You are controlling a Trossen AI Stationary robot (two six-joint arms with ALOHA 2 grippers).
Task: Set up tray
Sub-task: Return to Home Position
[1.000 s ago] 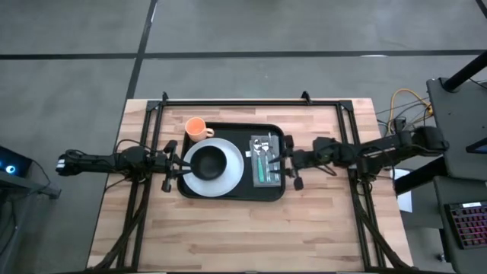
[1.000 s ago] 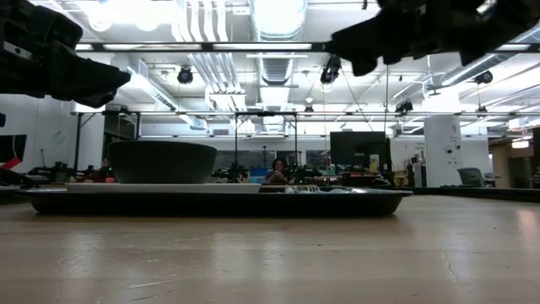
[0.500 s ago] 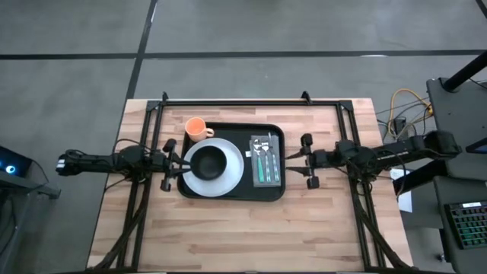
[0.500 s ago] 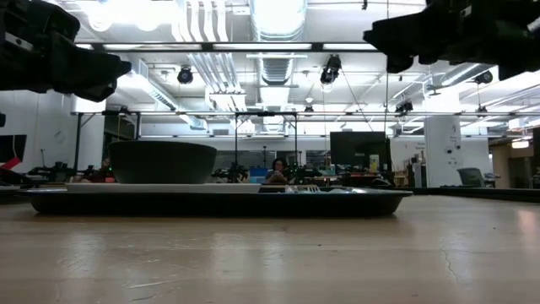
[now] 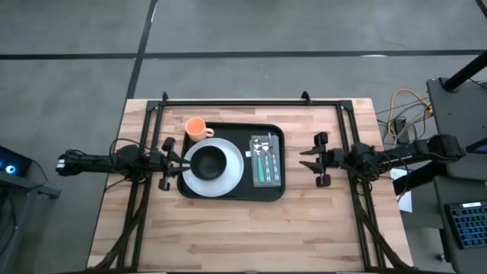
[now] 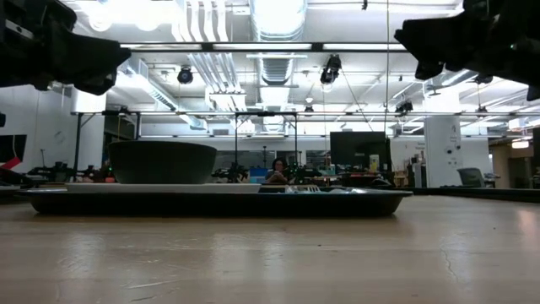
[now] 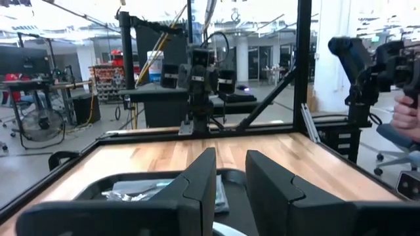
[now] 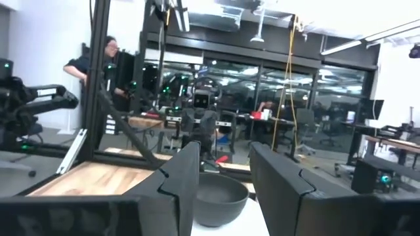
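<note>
Table (image 5: 228,236) wooden, tray (image 5: 228,192) centred | left gripper (image 5: 181,162), right gripper (image 5: 304,158): fingers parted, empty | workshop behind

Black tray (image 5: 236,130), white plate (image 5: 233,172), black bowl (image 5: 209,160) — orange cup (image 5: 195,126)

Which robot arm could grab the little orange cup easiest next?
Probably the left. The left gripper hovers open at the black rectangular tray's left edge, near the orange cup; the right gripper is beyond the tray's other side.

L end effector (image 7: 230,164) fingers apart | tray (image 7: 231,182) just ahead, cutlery (image 7: 141,189) on it | R arm (image 7: 200,78) across table (image 7: 275,147)
</note>
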